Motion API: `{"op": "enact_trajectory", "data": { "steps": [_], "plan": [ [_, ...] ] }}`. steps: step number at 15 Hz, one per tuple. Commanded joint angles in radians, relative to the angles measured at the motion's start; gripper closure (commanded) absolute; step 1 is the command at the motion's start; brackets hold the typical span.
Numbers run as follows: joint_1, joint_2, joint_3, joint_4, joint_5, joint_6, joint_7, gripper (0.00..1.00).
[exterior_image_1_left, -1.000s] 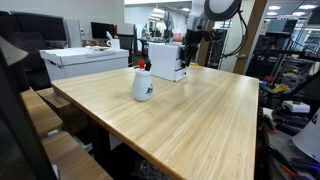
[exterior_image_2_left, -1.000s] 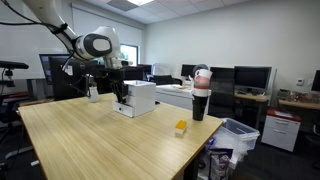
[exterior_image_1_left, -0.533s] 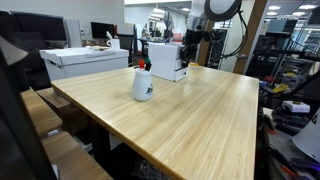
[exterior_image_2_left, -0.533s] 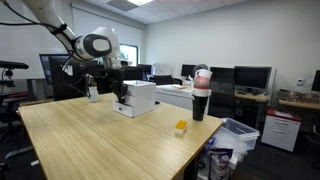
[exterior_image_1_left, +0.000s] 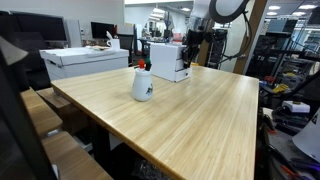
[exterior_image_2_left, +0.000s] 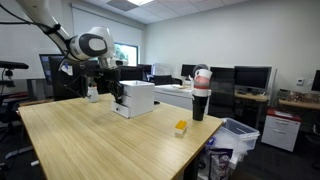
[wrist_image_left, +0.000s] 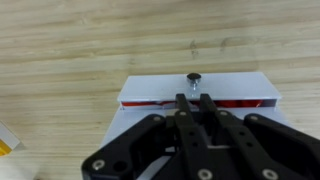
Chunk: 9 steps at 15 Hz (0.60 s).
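Observation:
My gripper (wrist_image_left: 195, 97) hangs over a white box-shaped device (wrist_image_left: 240, 86) with red things showing through the gap of a slightly open drawer. The two black fingers (wrist_image_left: 184, 103) stand almost together, with only a thin slit between them. A small dark knob (wrist_image_left: 192, 78) sticks up from the device just past the fingertips; whether the tips pinch it is hidden. In both exterior views the gripper (exterior_image_1_left: 190, 45) (exterior_image_2_left: 118, 88) reaches down at the device (exterior_image_1_left: 168, 60) (exterior_image_2_left: 135, 98) near the far end of the wooden table (exterior_image_1_left: 200, 120).
A white jug (exterior_image_1_left: 143, 84) stands on the table in front of the device. A black cup with a red and white top (exterior_image_2_left: 201, 95) and a small yellow object (exterior_image_2_left: 181, 127) sit near the other edge. A large white box (exterior_image_1_left: 80, 60) stands beside the table, with desks and monitors around.
The arm's upper links have shifted slightly over the device. The device, the jug and the cup have not moved.

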Motion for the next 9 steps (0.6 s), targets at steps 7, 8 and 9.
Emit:
{"op": "enact_trajectory", "data": {
  "steps": [7, 8, 9],
  "plan": [
    [0.007, -0.118, 0.006, -0.183, 0.095, 0.053, -0.033, 0.91],
    [0.009, -0.129, 0.006, -0.19, 0.121, 0.037, -0.045, 0.91],
    [0.008, -0.136, 0.007, -0.195, 0.127, 0.028, -0.039, 0.91]
  ]
}}
